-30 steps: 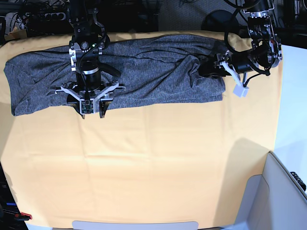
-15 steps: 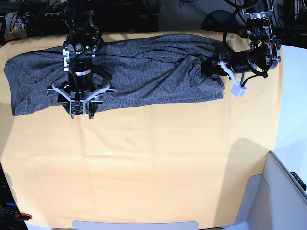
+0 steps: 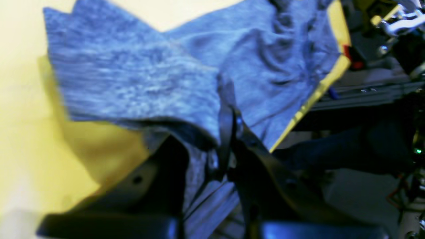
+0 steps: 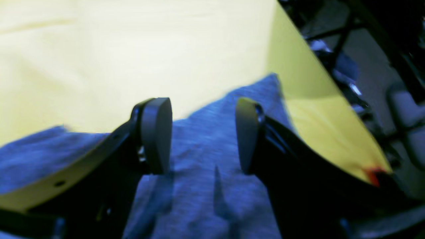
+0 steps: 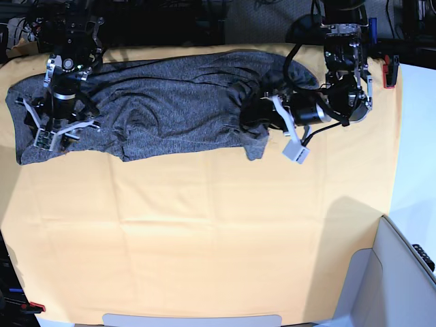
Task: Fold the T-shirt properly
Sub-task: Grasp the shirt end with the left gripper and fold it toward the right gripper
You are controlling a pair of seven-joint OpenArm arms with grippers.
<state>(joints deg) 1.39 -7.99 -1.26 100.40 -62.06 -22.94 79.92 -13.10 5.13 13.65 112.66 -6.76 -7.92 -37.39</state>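
The dark grey T-shirt (image 5: 170,102) lies bunched in a long band across the far side of the yellow-orange cloth (image 5: 204,231). On the right of the base view, my left gripper (image 5: 248,112) is shut on the shirt's right end, and the fabric is gathered into folds there. In the left wrist view its jaws (image 3: 227,132) pinch a raised edge of the T-shirt (image 3: 132,86). My right gripper (image 5: 53,133) hangs open over the shirt's left end. Its two fingers (image 4: 156,139) stand wide apart above the T-shirt (image 4: 206,172), with nothing between them.
A light grey bin (image 5: 402,272) stands at the near right corner. A red clamp (image 5: 388,71) sits at the table's far right edge. Cables and dark frames run along the back edge. The cloth's left border (image 4: 332,109) lies close to my right gripper.
My left gripper closed on the shirt's right end and dragged it leftward, bunching the fabric. My right arm moved left, from the shirt's middle to its left end, still open.
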